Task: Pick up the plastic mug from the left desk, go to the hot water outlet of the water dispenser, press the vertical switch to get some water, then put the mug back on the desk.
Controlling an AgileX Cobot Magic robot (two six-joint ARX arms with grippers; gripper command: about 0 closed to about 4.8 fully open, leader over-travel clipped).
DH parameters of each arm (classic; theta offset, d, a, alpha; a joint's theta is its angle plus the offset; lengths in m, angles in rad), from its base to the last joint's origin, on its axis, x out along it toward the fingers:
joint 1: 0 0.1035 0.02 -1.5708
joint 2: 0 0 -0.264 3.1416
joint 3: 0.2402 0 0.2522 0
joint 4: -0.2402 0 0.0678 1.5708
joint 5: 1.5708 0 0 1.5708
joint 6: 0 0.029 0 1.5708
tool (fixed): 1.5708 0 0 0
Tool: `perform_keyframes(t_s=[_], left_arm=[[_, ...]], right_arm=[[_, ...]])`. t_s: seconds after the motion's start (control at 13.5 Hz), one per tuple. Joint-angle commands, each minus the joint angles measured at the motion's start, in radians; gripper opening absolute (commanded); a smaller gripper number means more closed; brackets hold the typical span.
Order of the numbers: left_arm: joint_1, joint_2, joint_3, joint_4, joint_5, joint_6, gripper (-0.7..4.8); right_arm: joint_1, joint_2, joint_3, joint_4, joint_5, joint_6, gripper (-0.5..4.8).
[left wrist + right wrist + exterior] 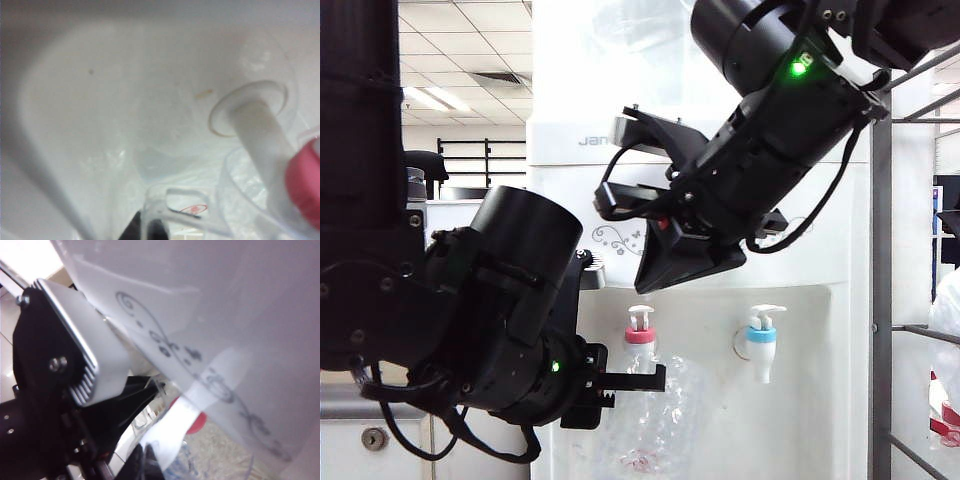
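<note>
The clear plastic mug (655,420) hangs under the hot water outlet (640,336), the red-collared tap on the white water dispenser (820,420). My left gripper (632,380) is shut on the mug's loop handle (186,210), and its dark fingers (150,229) show at the frame edge. The red collar (306,186) sits over the mug's rim (240,172). My right gripper (648,284) comes down from the upper right, shut and empty, its tip just above the vertical switch (640,316). In the right wrist view its shut tips (147,462) are near the red collar (198,421).
A blue-collared tap (760,342) sits to the right of the red one. A grey metal rack (881,300) stands along the dispenser's right side. The left desk's cabinet front (405,452) with its keyhole shows at the lower left, behind my left arm.
</note>
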Motion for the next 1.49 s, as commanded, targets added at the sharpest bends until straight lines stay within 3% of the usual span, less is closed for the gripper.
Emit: perform_keyframes(t_s=[0.07, 1.49], left_arm=[[0.034, 0.003, 0.008, -0.050, -0.098, -0.005, -0.05], [0.034, 0.003, 0.008, -0.050, -0.098, -0.005, -0.05]], right_arm=[[-0.022, 0.002, 0.003, 0.023, -0.001, -0.008, -0.05], [-0.020, 0.083, 0.003, -0.025, -0.044, -0.006, -0.05]])
